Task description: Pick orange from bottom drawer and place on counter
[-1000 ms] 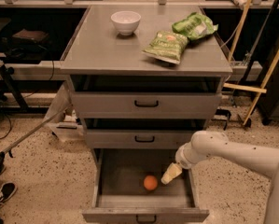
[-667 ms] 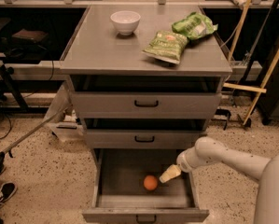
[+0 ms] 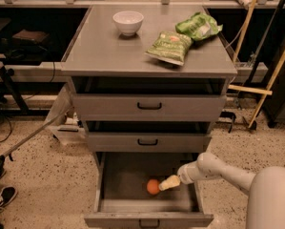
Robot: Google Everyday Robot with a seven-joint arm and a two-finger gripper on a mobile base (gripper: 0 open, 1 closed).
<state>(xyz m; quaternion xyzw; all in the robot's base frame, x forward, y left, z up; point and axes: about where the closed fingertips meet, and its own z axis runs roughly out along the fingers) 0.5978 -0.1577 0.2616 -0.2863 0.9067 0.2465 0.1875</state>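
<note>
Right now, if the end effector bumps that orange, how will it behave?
The orange is round and loose on the flat floor of the bottom drawer, so it likely rolls when bumped. The end effector is inside the drawer, close beside it; a sideways touch probably sends it toward the opposite wall.

Tool (image 3: pixel 169 182) in open bottom drawer (image 3: pixel 123 178), seemingly touching orange (image 3: pixel 153 187); bowl (image 3: pixel 128 22) blocks counter (image 3: pixel 108 54) rear left, bags the right, front left free.

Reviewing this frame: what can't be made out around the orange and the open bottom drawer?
Camera view only:
1. The end effector, inside the bottom drawer just right of the orange: touching or apart cannot be told.
2. Drawer floor at the right: hidden by the arm.
3. Drawer's front: cut off by the lower edge.
4. Lettering on the bags: too small to read.
</note>
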